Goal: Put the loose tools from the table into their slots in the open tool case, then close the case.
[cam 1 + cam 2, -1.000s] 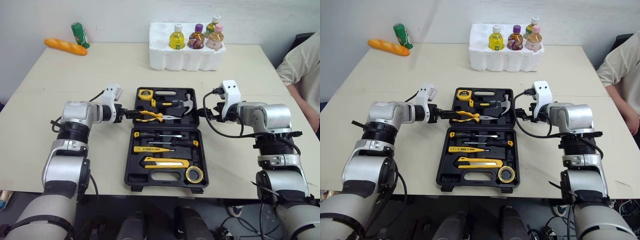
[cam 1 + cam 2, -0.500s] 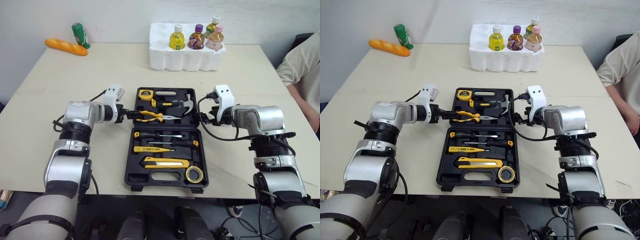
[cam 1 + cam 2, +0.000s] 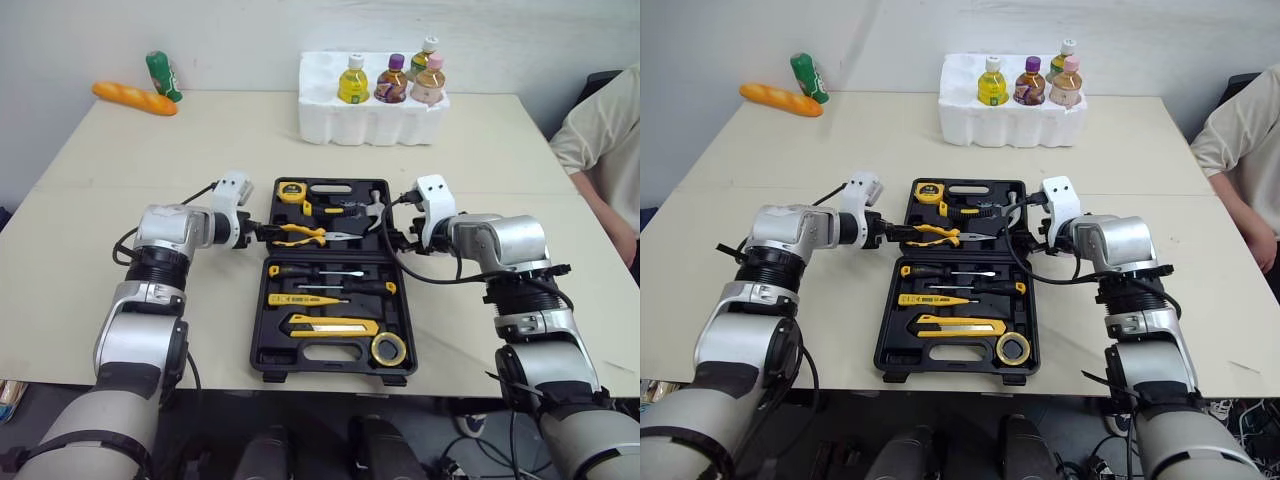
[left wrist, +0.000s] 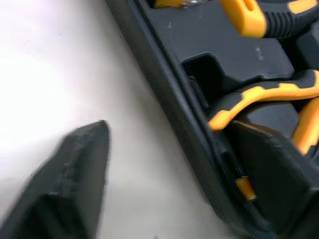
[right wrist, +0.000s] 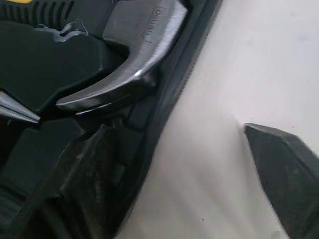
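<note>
The black tool case (image 3: 330, 353) lies open in the middle of the table. Its far half holds a tape measure (image 3: 291, 190), yellow-handled pliers (image 3: 300, 235) and a hammer (image 3: 374, 208). Screwdrivers (image 3: 330, 271), a utility knife (image 3: 335, 325) and a tape roll (image 3: 388, 348) lie in the near half. My left gripper (image 3: 262, 233) is open astride the far half's left wall, one finger (image 4: 70, 184) over the table, the other (image 4: 279, 174) by the pliers handle (image 4: 259, 94). My right gripper (image 3: 392, 238) is open astride the right wall, near the hammer head (image 5: 134, 59).
A white foam tray (image 3: 372, 118) with several bottles stands at the back of the table. A bread loaf (image 3: 134, 98) and a green can (image 3: 160, 75) lie at the back left. A person's arm (image 3: 600, 140) reaches in at the right edge.
My right gripper has moved left, from beside the case to its right wall. My left gripper has barely moved, still astride the left wall. The tools have not moved.
</note>
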Controlling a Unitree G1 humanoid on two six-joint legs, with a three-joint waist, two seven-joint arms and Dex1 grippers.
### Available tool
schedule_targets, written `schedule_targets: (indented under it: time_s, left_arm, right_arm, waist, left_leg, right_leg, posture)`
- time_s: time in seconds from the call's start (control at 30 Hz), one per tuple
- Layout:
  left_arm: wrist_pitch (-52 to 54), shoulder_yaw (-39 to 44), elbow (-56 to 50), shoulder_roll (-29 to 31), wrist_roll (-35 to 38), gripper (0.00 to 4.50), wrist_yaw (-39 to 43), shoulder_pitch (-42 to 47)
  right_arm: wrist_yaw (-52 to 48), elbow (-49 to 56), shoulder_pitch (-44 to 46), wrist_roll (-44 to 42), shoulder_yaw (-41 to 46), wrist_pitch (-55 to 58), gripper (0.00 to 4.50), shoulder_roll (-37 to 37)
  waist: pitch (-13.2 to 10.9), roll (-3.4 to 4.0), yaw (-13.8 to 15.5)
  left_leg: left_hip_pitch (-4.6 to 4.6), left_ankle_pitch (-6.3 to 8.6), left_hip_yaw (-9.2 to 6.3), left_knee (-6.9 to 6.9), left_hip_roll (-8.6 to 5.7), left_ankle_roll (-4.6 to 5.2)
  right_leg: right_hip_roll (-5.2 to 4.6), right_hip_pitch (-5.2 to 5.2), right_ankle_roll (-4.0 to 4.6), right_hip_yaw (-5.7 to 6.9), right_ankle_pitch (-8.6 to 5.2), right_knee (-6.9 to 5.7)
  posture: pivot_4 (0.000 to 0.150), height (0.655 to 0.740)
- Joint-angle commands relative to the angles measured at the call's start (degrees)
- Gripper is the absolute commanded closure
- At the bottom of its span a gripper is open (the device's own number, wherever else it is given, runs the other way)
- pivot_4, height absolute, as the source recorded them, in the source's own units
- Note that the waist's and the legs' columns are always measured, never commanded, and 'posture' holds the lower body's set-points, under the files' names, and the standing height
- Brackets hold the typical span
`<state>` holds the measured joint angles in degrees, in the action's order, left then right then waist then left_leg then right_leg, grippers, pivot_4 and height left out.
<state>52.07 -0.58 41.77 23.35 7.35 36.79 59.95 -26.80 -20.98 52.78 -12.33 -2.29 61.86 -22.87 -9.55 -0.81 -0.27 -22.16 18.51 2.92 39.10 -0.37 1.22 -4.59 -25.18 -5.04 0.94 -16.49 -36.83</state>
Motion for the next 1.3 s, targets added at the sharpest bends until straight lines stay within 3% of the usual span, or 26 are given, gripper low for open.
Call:
schedule_targets:
  time_s: [0.03,0.13,0.2,0.33,0.47,0.67,0.9,1.13,1.3]
  left_arm:
    - [2.59,-2.94,-2.15,-2.4,-0.36,2.25,0.08,-4.74]
    - [5.02,-3.65,-5.79,-3.13,-0.11,3.64,0.19,-7.33]
    - [6.22,-3.39,-7.57,-3.42,0.11,3.88,-0.49,-8.48]
    - [6.83,-0.75,-9.01,-4.36,1.1,3.91,-2.67,-8.78]
    - [6.45,3.44,-13.05,-6.25,4.33,3.98,-3.34,-8.24]
    - [-2.48,6.78,-16.23,-6.61,4.96,3.98,-3.88,-5.89]
    - [-24.34,4.98,-15.4,-4.2,0.52,4.11,-3.71,-5.22]
    - [-49.98,2.41,-19.4,-3.01,-5.21,4.23,-6.62,-12.66]
    - [-63.78,0.88,-20.31,-0.6,-10.91,4.39,-11.32,-20.91]
  right_arm:
    - [0.71,-0.12,-1.98,0.14,-0.28,1.83,2.24,0.94]
    - [1.53,0.0,-2.57,0.31,0.26,2.45,3.86,1.69]
    - [2.07,0.82,-3.08,0.0,0.52,3.32,4.49,2.13]
    - [2.77,2.21,-3.59,-0.39,0.85,4.23,4.5,2.58]
    - [3.67,4.18,-3.05,-0.69,1.83,3.12,4.5,3.54]
    - [2.37,10.27,-3.07,1.13,0.36,-9.56,4.5,3.85]
    - [2.66,16.99,-6.46,1.32,2.88,-20.78,4.5,4.94]
    - [1.81,23.28,-16.96,5.41,0.6,-41.58,4.5,4.5]
    - [3.23,20.71,-26.12,16.05,-3.82,-67.09,4.5,-0.22]
  waist:
    - [0.23,-0.01,-0.01]
    - [0.86,0.03,0.09]
    - [1.16,0.16,0.12]
    - [1.34,0.37,0.0]
    - [1.36,0.43,0.07]
    - [1.08,0.49,0.03]
    - [0.86,0.47,0.01]
    - [0.66,0.43,-0.72]
    - [0.61,0.37,-1.43]
  left_leg:
    - [0.0,0.0,0.0,0.0,0.0,0.0]
    - [0.09,0.05,-0.06,-0.03,0.0,0.04]
    - [0.25,0.14,-0.16,-0.06,0.01,0.09]
    - [1.1,0.56,-0.4,-0.35,0.03,0.25]
    - [1.07,0.59,-0.52,-0.39,0.02,0.26]
    - [0.81,0.49,-0.54,-0.38,0.01,0.14]
    - [-1.05,-0.14,-0.43,-0.23,0.0,-0.3]
    - [-1.14,-0.14,0.4,-0.2,-0.01,-0.14]
    - [-1.05,-0.14,0.46,-0.1,0.01,-0.09]
  right_leg:
    - [-0.01,0.01,0.0,0.0,0.0,0.0]
    - [-0.04,0.13,0.0,0.02,0.0,0.04]
    - [-0.07,0.37,0.01,0.05,-0.01,0.18]
    - [-0.11,1.4,0.05,0.14,-0.03,0.83]
    - [-0.14,1.46,0.05,0.18,-0.03,0.95]
    - [-0.12,1.27,0.03,0.24,-0.02,0.99]
    - [0.08,-0.86,0.0,0.29,0.01,0.36]
    - [0.08,-1.3,-0.04,0.26,0.03,0.09]
    - [0.07,-1.28,-0.05,0.05,0.04,-0.08]
  posture:
    - [0.15,0.7367]
    - [0.15,0.7367]
    - [0.15,0.7367]
    - [0.15,0.7367]
    - [0.15,0.7367]
    - [0.15,0.7367]
    - [0.15,0.7367]
    - [0.15,0.7367]
    - [0.15,0.7367]
